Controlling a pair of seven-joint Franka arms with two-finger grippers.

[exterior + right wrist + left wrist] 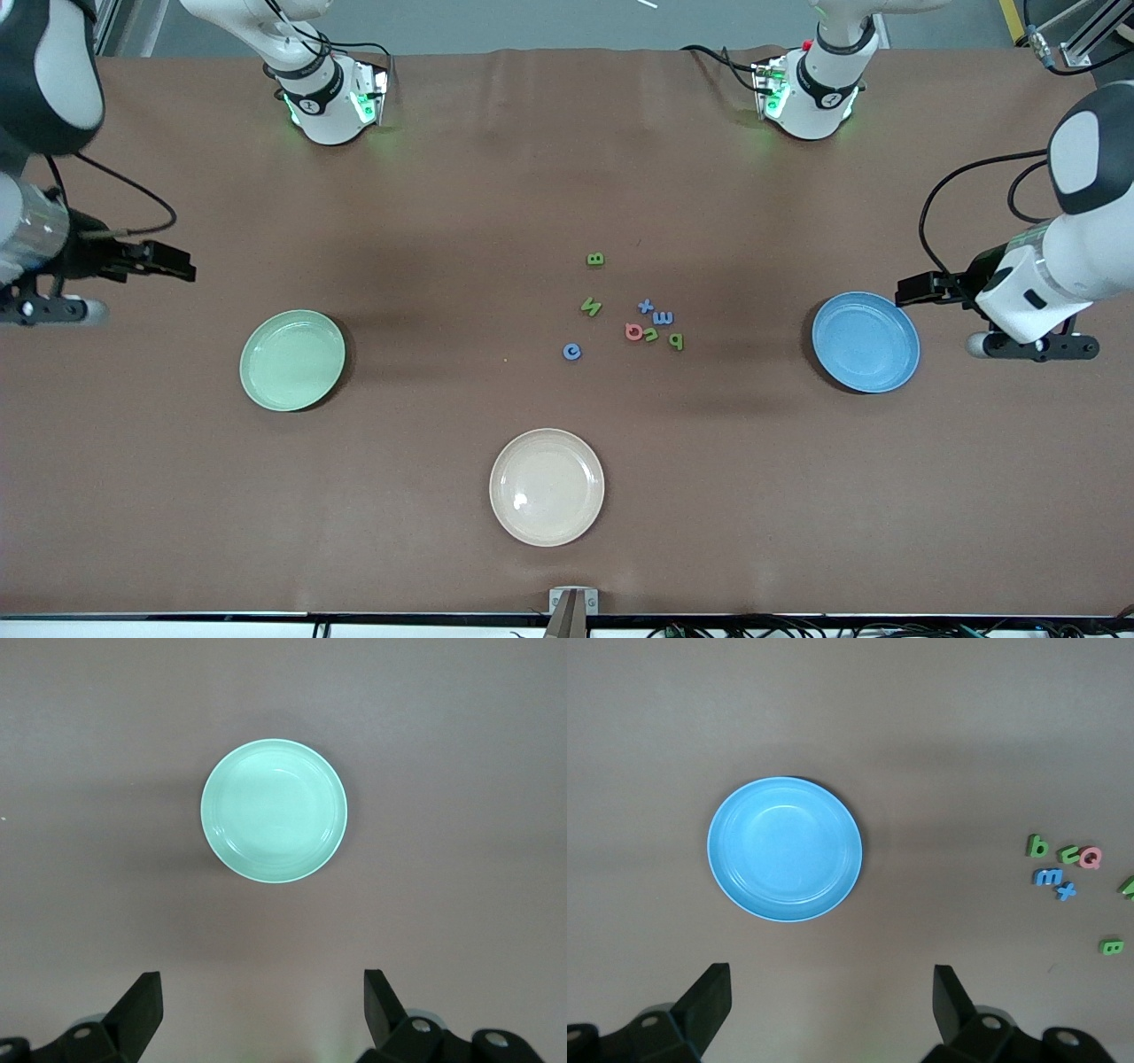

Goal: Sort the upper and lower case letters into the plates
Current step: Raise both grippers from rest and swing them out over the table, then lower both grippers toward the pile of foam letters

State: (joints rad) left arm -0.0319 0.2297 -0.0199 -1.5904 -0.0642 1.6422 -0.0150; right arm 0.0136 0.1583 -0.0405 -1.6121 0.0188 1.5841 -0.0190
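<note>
**Even overhead light, soft shadows**

Lighting is bright and diffuse from above. The brown tablecloth [443,221] shows faint darker bands at mid-frame. The blue plate [866,342] and mint plate [292,360] cast soft shadows; the cream plate [547,486] carries a small glare spot. The arm at the upper left of the frame looks blurred.

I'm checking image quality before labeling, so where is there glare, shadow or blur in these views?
Front view: a glare spot on the cream plate, soft shadows beside the mint plate and blue plate, and the letters tiny but readable. Left wrist view: sharp, with a shadow band across the cloth. Right wrist view: even light, faint sheen on the mint plate.
</note>
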